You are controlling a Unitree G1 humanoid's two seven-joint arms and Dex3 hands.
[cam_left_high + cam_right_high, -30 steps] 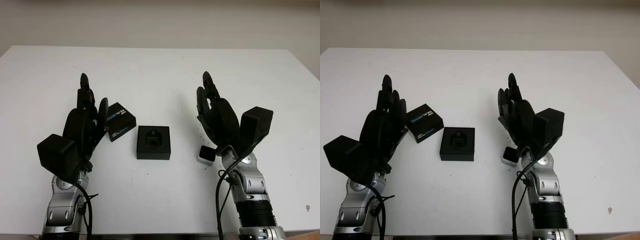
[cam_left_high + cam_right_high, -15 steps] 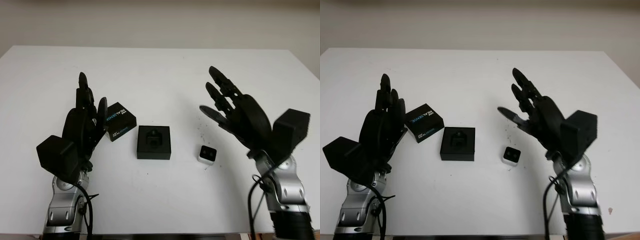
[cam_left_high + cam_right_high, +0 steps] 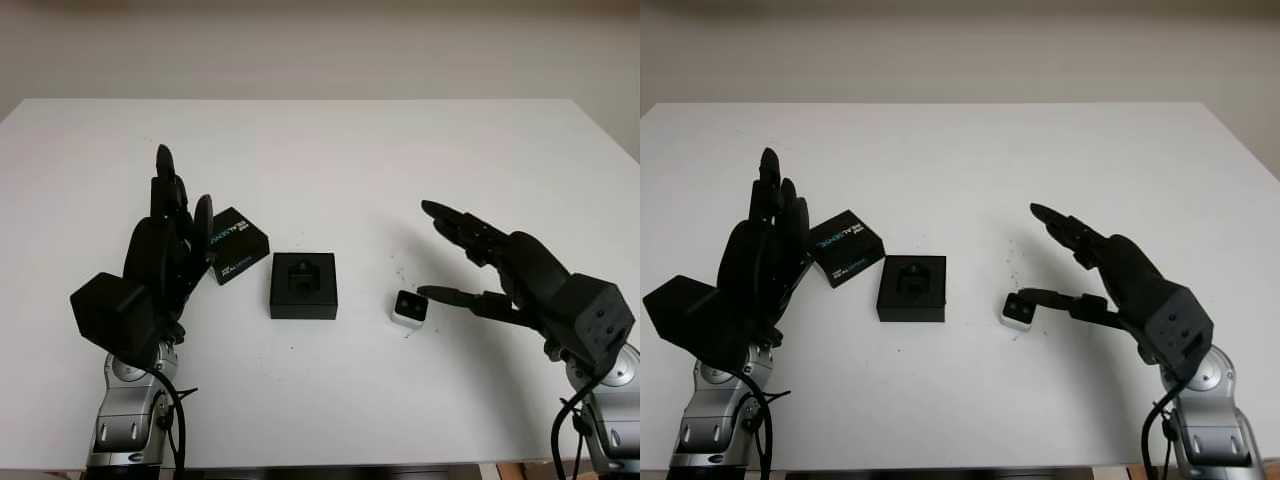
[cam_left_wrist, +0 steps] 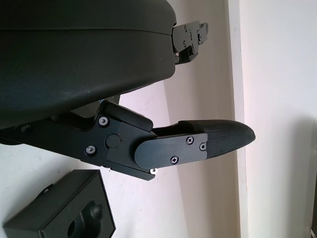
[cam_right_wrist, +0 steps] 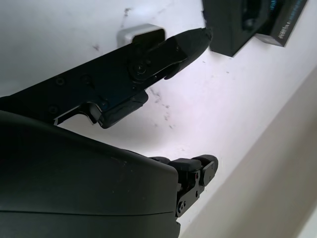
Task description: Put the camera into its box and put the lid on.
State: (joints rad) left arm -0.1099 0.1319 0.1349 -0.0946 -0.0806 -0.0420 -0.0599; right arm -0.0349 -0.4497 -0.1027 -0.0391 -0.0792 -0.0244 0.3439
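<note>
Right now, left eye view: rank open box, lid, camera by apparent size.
1. Open box, largest, though close to the lid.
2. Lid, partly hidden by the open left hand, so its rank against the box is unsure.
3. Camera, clearly smallest, beside the open right hand.

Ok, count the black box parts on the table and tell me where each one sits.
2. The open box base lies mid-table, to the left of the small camera. The printed lid lies just beyond and to the left of it, next to the left hand.

right hand (image 3: 500,275) open beside the camera (image 3: 410,309), box (image 3: 304,285) between it and left hand (image 3: 170,250)
</note>
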